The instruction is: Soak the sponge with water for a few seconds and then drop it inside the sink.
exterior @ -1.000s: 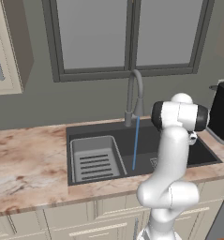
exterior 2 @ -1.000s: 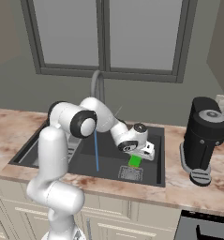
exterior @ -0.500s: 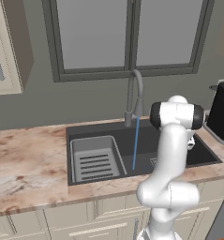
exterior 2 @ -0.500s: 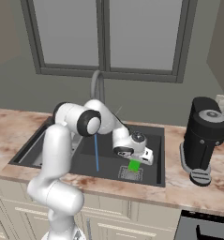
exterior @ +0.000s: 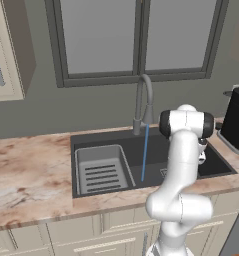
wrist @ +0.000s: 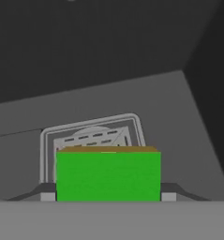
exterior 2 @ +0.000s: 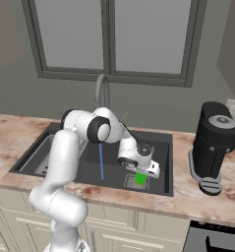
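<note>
My gripper (exterior 2: 141, 175) hangs low inside the dark-grey sink (exterior 2: 161, 142), shut on the bright-green sponge (exterior 2: 140, 179). In the hand view the sponge (wrist: 108, 176) sits between the two fingertips (wrist: 47, 192), its yellowish edge on top, with the square drain grate (wrist: 92, 137) just beyond it on the sink floor (wrist: 179, 117). The water (exterior 2: 101, 162) falls as a thin blue stream from the curved faucet (exterior 2: 103, 88), to the left of the sponge and apart from it. From the left base view the water (exterior: 144, 152) drops into the sink (exterior: 106, 140) beside my arm.
A lighter ribbed rack insert (exterior: 102, 170) fills the sink's left part. A dark coffee machine (exterior 2: 215, 142) stands on the marble counter (exterior 2: 222, 197) to the right. A window and grey wall rise behind the faucet (exterior: 141, 100).
The gripper has sunk a little deeper into the basin with the sponge still held, ending just over the drain grate. The water keeps running.
</note>
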You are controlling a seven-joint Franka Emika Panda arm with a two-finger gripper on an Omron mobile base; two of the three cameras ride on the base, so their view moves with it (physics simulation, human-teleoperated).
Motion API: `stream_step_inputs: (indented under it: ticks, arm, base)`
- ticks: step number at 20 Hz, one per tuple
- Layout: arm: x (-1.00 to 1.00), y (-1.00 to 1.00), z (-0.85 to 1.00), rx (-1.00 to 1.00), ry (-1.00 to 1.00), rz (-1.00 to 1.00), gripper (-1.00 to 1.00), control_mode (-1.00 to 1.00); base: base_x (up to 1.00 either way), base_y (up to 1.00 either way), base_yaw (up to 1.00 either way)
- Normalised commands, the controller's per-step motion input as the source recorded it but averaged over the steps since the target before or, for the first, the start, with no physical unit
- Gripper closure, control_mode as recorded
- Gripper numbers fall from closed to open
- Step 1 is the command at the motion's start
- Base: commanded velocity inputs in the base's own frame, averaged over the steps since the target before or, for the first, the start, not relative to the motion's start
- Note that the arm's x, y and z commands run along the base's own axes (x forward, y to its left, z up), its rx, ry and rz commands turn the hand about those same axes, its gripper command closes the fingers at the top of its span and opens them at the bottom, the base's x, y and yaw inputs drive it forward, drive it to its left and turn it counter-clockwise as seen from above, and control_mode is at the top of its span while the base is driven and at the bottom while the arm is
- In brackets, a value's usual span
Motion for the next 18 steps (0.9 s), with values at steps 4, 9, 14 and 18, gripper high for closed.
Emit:
stream_step_inputs:
  ticks: [4,9,14,18]
  arm:
    - [0.03,-0.02,-0.19,0.0,0.0,0.0,1.0,-1.0]
    - [0.05,-0.02,-0.23,0.0,0.0,0.0,1.0,-1.0]
    - [0.02,-0.04,-0.29,0.0,0.0,0.0,1.0,-1.0]
    - [0.0,0.0,-0.23,0.0,0.0,0.0,1.0,-1.0]
  base:
    - [0.0,0.0,0.0]
    - [0.0,0.0,0.0]
    - [0.0,0.0,0.0]
    - [0.0,0.0,0.0]
